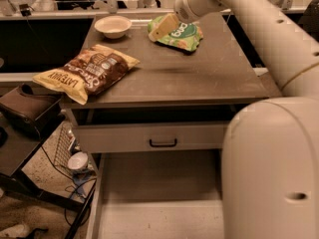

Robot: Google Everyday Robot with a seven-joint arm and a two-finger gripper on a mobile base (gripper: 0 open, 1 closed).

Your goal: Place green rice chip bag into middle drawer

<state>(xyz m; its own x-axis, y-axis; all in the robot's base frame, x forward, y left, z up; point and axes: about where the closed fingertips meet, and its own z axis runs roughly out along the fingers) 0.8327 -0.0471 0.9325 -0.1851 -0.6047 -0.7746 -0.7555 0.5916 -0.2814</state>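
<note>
The green rice chip bag lies at the back of the cabinet top, just right of centre. My gripper is at the bag's left end, coming down from the arm at the upper right, and it covers part of the bag. The middle drawer is pulled out below the cabinet. Its flat grey floor is bare, and my arm's body hides its right side.
A larger brown-and-yellow chip bag lies at the cabinet top's left front, hanging over the edge. A pale bowl stands at the back left. The upper drawer front with a black handle is closed. A side table and cables stand at left.
</note>
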